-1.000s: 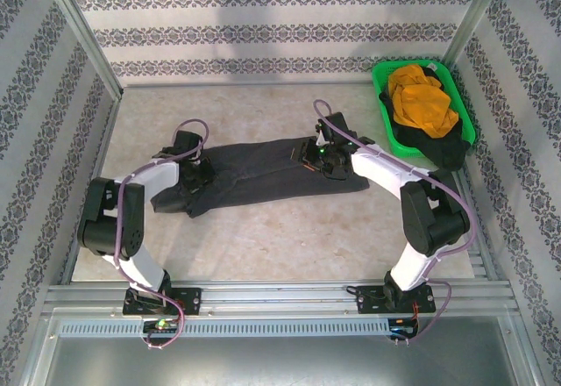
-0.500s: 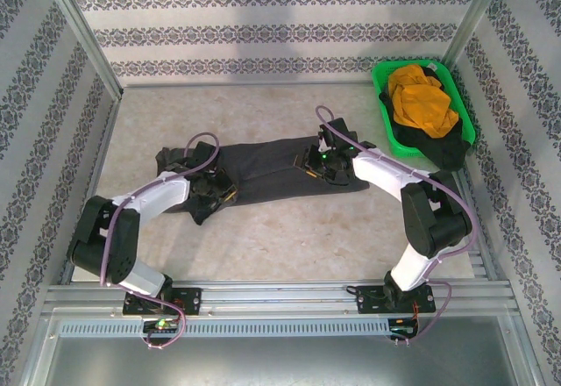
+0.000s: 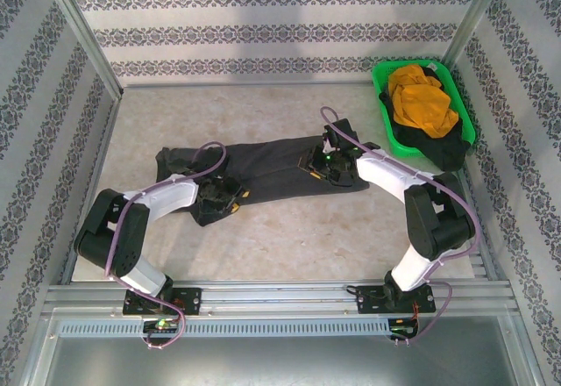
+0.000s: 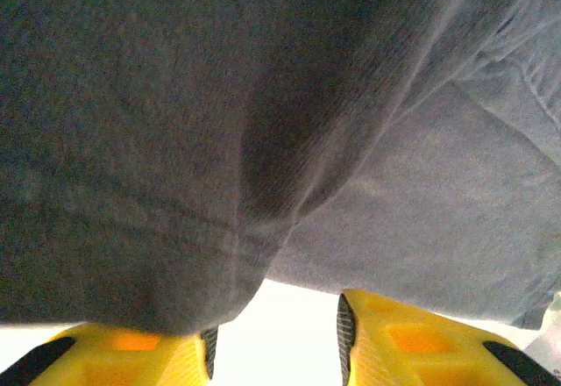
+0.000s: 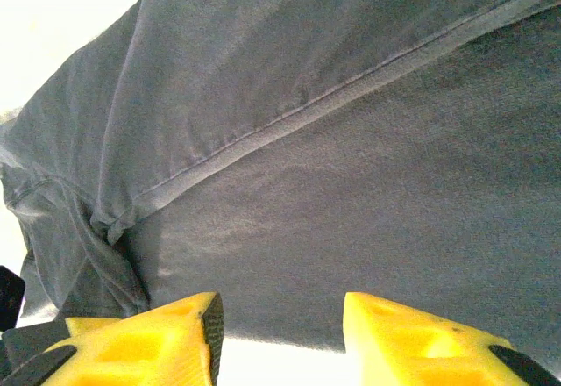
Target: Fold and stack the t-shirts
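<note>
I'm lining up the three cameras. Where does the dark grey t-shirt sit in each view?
Top external: the dark grey t-shirt lies stretched across the middle of the table.
Left wrist: the shirt spans the upper frame, above the left claw.
Right wrist: the shirt spans most of the frame, a seam running diagonally.
Shared landmark: the pale table beyond the shirt's edge.

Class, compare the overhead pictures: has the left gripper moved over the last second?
Yes. The left gripper slid right, toward the basket, and nearer the front rail.
</note>
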